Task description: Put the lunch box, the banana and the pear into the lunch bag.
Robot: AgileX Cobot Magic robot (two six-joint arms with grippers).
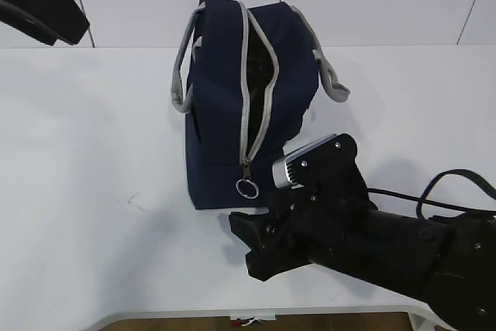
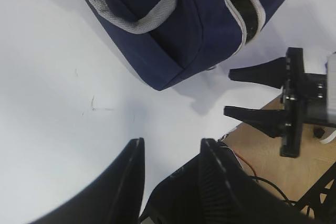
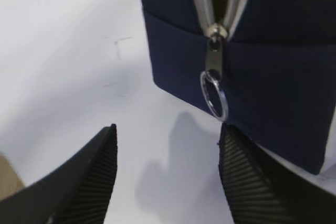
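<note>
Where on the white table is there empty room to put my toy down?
Left of the navy-blue fabric lunch bag the white table lies bare to its edge. Behind the bag's right handle is bare too. In front of the bag it's crowded: the right hand sits there.

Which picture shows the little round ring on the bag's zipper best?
The right wrist view: the zipper ring hangs large and sharp below the slider on the lunch bag. The exterior view shows it small. In the left wrist view I cannot make it out.
</note>
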